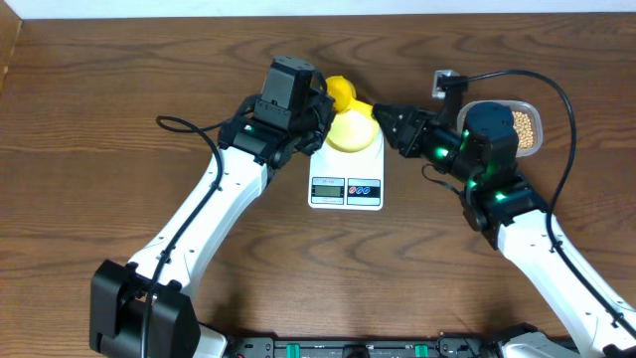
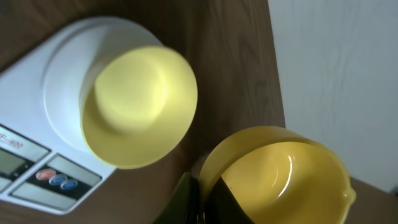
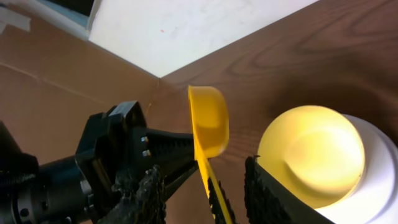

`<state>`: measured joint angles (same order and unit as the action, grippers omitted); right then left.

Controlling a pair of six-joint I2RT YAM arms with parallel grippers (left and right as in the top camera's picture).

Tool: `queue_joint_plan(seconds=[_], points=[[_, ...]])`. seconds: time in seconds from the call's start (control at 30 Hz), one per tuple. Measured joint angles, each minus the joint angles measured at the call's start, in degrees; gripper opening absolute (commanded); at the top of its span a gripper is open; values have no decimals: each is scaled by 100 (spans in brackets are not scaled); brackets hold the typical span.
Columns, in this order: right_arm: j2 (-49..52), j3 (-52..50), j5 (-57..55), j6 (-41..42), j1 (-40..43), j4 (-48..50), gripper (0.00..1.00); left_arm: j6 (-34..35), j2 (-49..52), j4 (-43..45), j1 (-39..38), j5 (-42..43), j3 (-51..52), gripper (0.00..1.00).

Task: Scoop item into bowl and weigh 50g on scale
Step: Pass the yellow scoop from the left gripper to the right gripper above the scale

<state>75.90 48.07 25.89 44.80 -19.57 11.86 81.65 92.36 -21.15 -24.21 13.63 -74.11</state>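
Beans (image 1: 527, 127) sit in the clear container (image 1: 538, 106) well to the right of the scale (image 1: 346, 189), partly hidden under the right arm. None show in the pale bowl (image 1: 353, 129), which rests on the scale's platform. Just behind the scale, beside the bowl, the yellow scoop (image 1: 341, 91) hangs empty and turned on edge.

This looks like a handover ahead of the first scoop. The left gripper (image 3: 183, 152) reaches in from the scale's left and appears clamped where cup meets handle. The right gripper (image 1: 385, 116) points in low from the scale's right. Its fingers (image 3: 258, 186) are partly open and the handle runs between them ungripped.

Next, I judge, the right fingers must close squarely on the handle before the left lets go. The right arm would then swing away from the scale to the container.
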Motion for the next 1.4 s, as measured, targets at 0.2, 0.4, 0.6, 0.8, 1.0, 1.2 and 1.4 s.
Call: queue_joint_plan(seconds=[0.2,0.4,0.6,0.8,1.0,1.2,1.4], points=[[0,0,26,-13,-17,-39,31,-2,0,-157,-2,450,0,7],[0,2,101,-28,-17,-74,30,-199,0,-221,-72,612,0,7],[0,2,299,-210,-72,-179,29,-350,0,-225,-120,809,0,7],[0,2,367,-302,-101,-273,29,-402,0,-225,-107,855,0,8],[0,4,341,-343,-101,-398,25,-415,0,-223,-107,863,0,7],[0,7,315,-389,-101,-404,15,-415,0,-225,-107,922,0,7],[0,9,308,-398,-101,-409,7,-413,0,-227,-101,962,0,8]])
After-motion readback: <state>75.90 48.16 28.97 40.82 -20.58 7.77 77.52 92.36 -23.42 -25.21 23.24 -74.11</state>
